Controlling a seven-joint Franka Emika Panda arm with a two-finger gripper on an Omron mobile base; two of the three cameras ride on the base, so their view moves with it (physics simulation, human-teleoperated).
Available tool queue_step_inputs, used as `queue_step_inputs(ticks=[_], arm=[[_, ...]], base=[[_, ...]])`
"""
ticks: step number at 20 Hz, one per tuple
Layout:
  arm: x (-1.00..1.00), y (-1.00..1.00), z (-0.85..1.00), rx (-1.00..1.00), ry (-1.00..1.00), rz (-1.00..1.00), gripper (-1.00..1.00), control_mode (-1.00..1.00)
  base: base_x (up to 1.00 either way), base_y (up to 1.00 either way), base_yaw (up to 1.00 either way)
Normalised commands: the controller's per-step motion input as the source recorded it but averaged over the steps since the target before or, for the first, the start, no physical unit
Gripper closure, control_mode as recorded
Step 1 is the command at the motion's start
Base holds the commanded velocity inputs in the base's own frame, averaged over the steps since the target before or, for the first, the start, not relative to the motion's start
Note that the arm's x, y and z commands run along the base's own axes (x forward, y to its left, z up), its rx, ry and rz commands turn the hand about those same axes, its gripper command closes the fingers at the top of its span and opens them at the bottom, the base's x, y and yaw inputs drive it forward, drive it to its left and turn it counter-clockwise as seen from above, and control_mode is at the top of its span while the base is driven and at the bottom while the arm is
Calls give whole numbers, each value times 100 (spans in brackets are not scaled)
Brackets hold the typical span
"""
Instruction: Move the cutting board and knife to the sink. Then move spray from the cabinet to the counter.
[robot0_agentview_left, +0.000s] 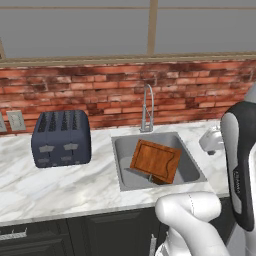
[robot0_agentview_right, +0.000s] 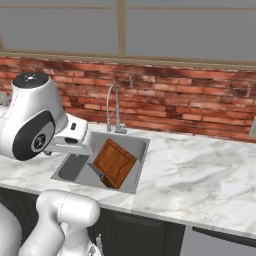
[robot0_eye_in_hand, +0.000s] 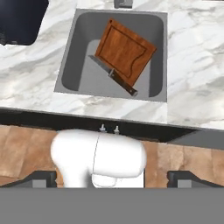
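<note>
left base view: cutting board (robot0_agentview_left: 155, 160) leaning tilted inside the sink (robot0_agentview_left: 120, 170), beside a dark toaster (robot0_agentview_left: 61, 138) on the bench (robot0_agentview_left: 60, 185).

right base view: same board, knife hard to make out beneath it.

hand view: knife (robot0_eye_in_hand: 118, 81) lying under the board's lower edge; hand (robot0_eye_in_hand: 112, 178) spread wide, holding nothing. spray out of frame, so could clip the faucet (robot0_agentview_left: 147, 107) swinging away.
</note>
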Motion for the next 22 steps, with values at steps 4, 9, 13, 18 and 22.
queue_step_inputs(ticks=[4,9,13,18,22], arm=[[-36,26,23,0,0,-12,-100,-100],[-30,0,0,0,0,0,-100,-100],[-30,0,0,0,0,0,-100,-100],[-15,1,0,0,0,0,-100,-100],[0,0,0,0,0,0,-100,100]], base=[[0,0,0],[0,0,0],[0,0,0],[0,0,0],[-69,11,0]])
